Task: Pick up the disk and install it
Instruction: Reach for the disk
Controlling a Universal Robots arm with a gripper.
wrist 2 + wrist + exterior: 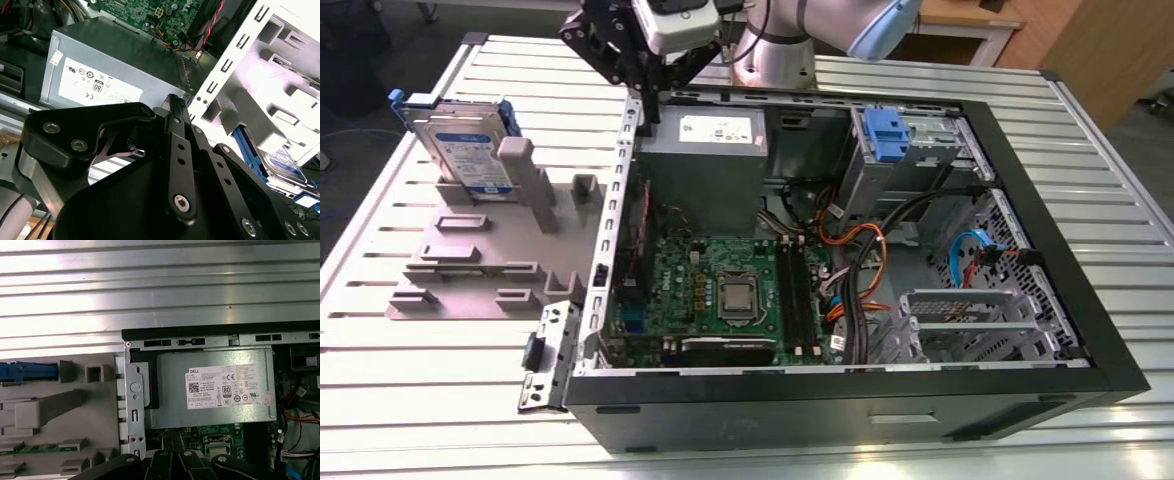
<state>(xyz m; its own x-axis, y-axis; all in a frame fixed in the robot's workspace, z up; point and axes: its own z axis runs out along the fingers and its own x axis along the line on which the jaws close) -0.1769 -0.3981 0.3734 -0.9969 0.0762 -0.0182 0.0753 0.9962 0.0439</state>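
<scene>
The desk carries the open computer case. Outside the case's side wall, a grey holder stands the disk on edge, its top rail square to that wall. Over the case's power-supply corner hangs the hand, pinched closed and empty, with the disk across the wall from it.

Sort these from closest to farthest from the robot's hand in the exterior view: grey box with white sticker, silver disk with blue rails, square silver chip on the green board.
1. Grey box with white sticker: just below the hand, inside the black case.
2. Silver disk with blue rails: standing outside the case, on the exterior view's left.
3. Square silver chip: mid green board, farthest.
</scene>
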